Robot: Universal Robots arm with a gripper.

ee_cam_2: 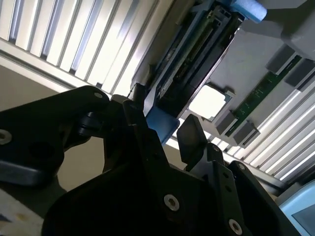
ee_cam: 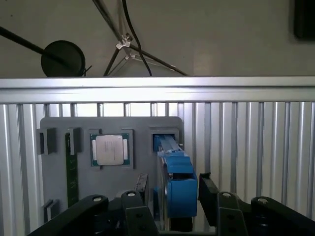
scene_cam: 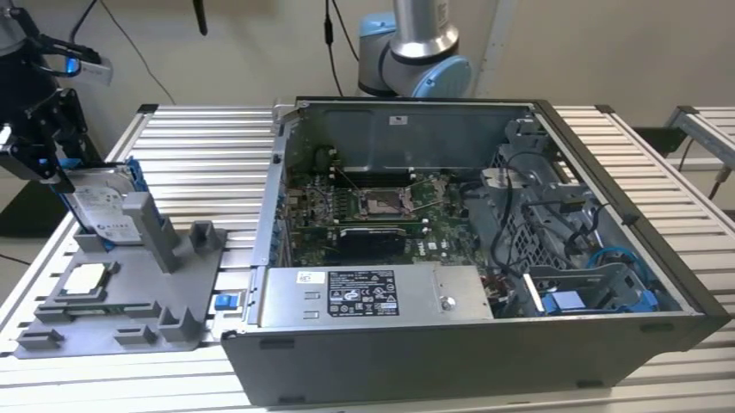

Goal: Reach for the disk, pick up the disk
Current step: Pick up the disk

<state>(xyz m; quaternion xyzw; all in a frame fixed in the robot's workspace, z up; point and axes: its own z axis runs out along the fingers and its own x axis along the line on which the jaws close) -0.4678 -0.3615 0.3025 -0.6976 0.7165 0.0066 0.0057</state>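
The disk [scene_cam: 101,211] stands on edge in a slot at the back of the grey fixture plate [scene_cam: 126,320], its white label facing outward and a blue frame along its edges. My black gripper [scene_cam: 55,163] hangs over its upper edge at the exterior view's far left. In both wrist views the disk [ee_cam: 177,172] [ee_cam_2: 189,64] runs edge-on between the two fingers. The gripper [ee_cam: 173,189] [ee_cam_2: 167,129] is open, with a small gap between each finger and the blue frame.
A small square silver chip [scene_cam: 88,279] [ee_cam: 109,149] lies in a recess of the fixture plate, beside a green memory stick [ee_cam: 72,172]. An open computer case [scene_cam: 460,258] takes up the middle and right of the slatted aluminium table. The arm's base [scene_cam: 414,52] stands behind it.
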